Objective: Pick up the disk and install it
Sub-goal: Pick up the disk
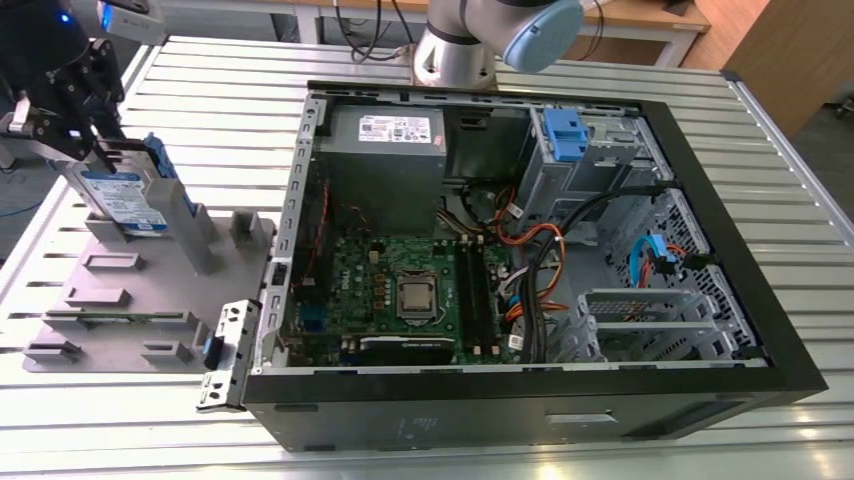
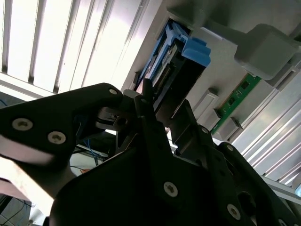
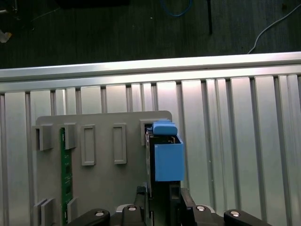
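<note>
while the disk [image 1: 130, 200] stood upright in its slot, step: the pick-up was in hand and, as i judged it, not yet finished; the install was not begun.
pincer [image 1: 96, 152] state: narrow, its jaws set against the disk's two flat faces at the upper end, as both wrist views suggested.
call: any move from this hold called for a firm, square grip, so that the blue side rails would not snag the slot's posts; that was a judgement.
table [image 1: 200, 80]: one, slatted metal, beneath the pincer and all else.
computer case [image 1: 507, 410]: one, lying open, well apart from the pincer.
fixture plate [image 1: 147, 310]: one, grey, right under the pincer, bearing the disk.
power-supply box [image 1: 384, 130]: one, inside the case, far from the pincer.
blue latch [image 1: 565, 135]: one, with its metal cage, farther from the pincer than the box.
disk: one, between the jaws.
memory stick [image 3: 66, 174]: one, green, on the plate near the pincer, apart from the disk.
</note>
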`<state>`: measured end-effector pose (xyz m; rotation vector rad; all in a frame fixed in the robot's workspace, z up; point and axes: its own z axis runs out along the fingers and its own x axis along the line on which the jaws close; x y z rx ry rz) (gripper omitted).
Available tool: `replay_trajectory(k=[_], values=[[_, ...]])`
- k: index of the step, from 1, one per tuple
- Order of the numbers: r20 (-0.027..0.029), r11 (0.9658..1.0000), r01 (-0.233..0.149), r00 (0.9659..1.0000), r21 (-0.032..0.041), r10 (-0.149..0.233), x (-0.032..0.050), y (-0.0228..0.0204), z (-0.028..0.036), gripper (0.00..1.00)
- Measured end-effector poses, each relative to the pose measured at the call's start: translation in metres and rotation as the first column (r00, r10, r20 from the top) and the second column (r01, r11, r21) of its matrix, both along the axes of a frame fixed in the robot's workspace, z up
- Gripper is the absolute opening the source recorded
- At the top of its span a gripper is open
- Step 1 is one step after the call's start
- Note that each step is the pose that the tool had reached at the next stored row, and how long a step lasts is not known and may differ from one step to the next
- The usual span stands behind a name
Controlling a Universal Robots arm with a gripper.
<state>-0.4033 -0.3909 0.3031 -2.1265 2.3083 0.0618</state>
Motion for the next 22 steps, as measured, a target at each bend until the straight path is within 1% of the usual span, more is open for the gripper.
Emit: replay_trajectory(k=[1,3,4,12,15,17,20,22], values=[[0.0000,1.0000,0.000,1.0000,0.0000,0.000,0.0000,-0.0001,0.0000,0.41],[0.0000,1.0000,0.000,1.0000,-0.0001,0.000,0.0000,-0.0002,0.0000,0.41],[0.0000,1.0000,0.000,1.0000,0.0000,0.000,0.0000,-0.0002,0.0000,0.35],[0.0001,1.0000,0.000,1.0000,0.0000,0.000,0.0000,-0.0009,0.0000,0.35],[0.0000,1.0000,0.000,1.0000,0.0007,0.000,0.0000,-0.0006,0.0000,0.35],[0.0000,1.0000,0.000,1.0000,0.0023,0.000,0.0000,0.0002,0.0000,0.35],[0.0000,1.0000,0.000,1.0000,0.0065,0.000,0.0000,0.0010,0.0000,0.35],[0.0000,1.0000,0.000,1.0000,0.0070,0.000,0.0000,0.0010,0.0000,0.35]])
